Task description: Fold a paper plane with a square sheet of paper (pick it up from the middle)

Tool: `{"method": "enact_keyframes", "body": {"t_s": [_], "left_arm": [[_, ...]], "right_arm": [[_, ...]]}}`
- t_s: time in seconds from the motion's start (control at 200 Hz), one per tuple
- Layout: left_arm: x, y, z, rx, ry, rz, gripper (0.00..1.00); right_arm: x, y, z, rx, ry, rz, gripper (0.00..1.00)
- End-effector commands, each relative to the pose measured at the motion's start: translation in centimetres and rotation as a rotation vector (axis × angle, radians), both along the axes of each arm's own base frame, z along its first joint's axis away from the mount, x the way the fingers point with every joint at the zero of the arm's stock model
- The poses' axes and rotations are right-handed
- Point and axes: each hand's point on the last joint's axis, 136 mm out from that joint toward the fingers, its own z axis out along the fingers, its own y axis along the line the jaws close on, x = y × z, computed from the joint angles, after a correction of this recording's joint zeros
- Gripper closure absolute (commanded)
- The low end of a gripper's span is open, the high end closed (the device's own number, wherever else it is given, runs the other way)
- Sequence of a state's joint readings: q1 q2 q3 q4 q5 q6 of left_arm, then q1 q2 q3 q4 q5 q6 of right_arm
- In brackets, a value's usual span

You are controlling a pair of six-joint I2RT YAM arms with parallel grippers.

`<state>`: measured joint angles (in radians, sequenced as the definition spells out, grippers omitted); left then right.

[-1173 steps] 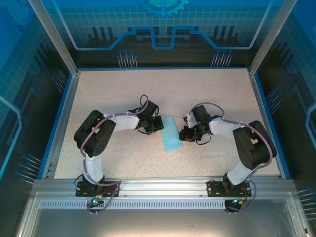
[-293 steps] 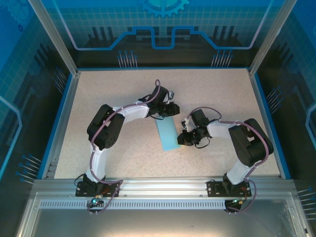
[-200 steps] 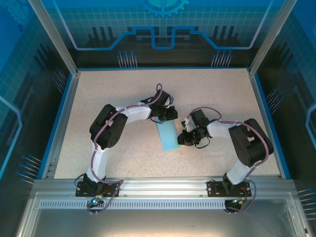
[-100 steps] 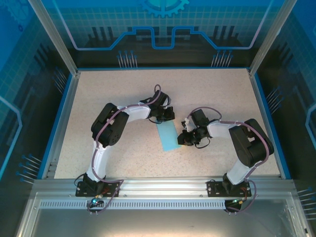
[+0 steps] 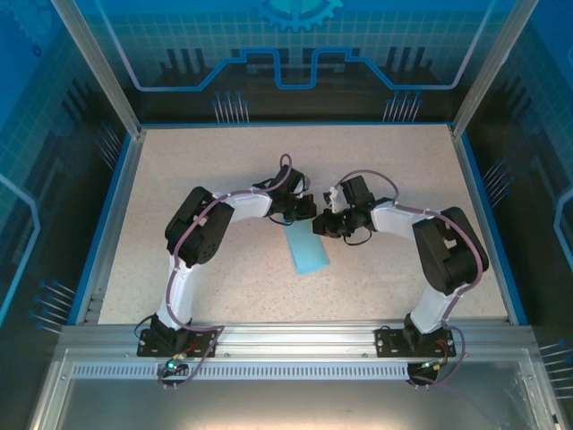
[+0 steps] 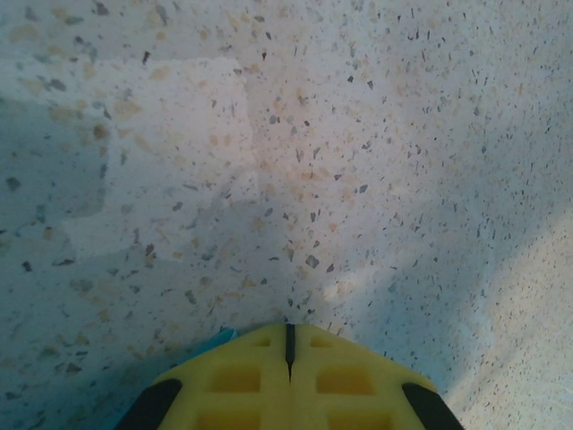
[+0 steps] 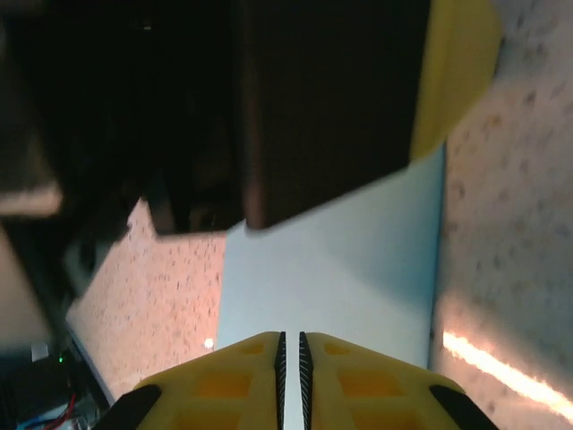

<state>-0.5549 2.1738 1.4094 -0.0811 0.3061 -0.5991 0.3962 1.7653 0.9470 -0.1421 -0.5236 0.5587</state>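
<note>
The square sheet of paper (image 5: 309,253) lies folded into a narrow light-blue strip on the middle of the table. Both grippers meet at its far end. My left gripper (image 5: 303,213) is shut, its yellow fingers (image 6: 340,381) pressed together with the tips low over the table. A sliver of the paper (image 6: 213,342) shows under their left side. My right gripper (image 5: 325,226) hovers over the paper (image 7: 340,260), its jaws drawn together to a thin slit with nothing between them. The left gripper's dark body (image 7: 313,98) fills the space just ahead of it.
The speckled table (image 5: 206,170) has a raised blue rim (image 5: 112,215) on the left, right and far sides. Open tabletop lies all around the paper. Both arm bases sit on the aluminium rail (image 5: 295,345) at the near edge.
My right gripper has slid from the paper's right edge up to its far end, beside the left gripper. The left gripper has stayed closed and moved a short way across the table.
</note>
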Motion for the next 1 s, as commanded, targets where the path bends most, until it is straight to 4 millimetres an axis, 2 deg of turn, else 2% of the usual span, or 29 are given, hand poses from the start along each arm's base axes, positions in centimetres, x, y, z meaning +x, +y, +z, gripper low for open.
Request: {"method": "enact_keyframes", "body": {"t_s": [0.0, 0.235, 0.505, 0.63, 0.735, 0.995], "left_arm": [[-0.6, 0.9, -1.4, 0.031, 0.014, -0.011, 0.97], [-0.6, 0.5, -0.6, 0.006, 0.007, -0.018, 0.95], [-0.2, -1.0, 3.2, -0.106, -0.028, -0.040, 0.84], [-0.4, -1.2, 4.0, -0.139, -0.031, -0.043, 0.81], [-0.8, -0.9, 3.3, -0.131, -0.015, -0.036, 0.82], [-2.0, 0.7, -0.7, -0.034, 0.060, -0.002, 0.88]], "right_arm": [[1.5, -0.2, -0.8, -0.008, 0.011, -0.022, 0.86], [2.0, -0.4, -2.9, -0.022, 0.050, -0.026, 0.86], [1.8, -0.5, -4.3, -0.027, 0.078, -0.028, 0.86], [1.7, -0.6, -4.5, -0.036, 0.079, -0.029, 0.86], [1.5, -0.7, -4.8, -0.042, 0.086, -0.027, 0.86], [1.3, -0.6, -4.6, -0.032, 0.090, -0.017, 0.86]]}}
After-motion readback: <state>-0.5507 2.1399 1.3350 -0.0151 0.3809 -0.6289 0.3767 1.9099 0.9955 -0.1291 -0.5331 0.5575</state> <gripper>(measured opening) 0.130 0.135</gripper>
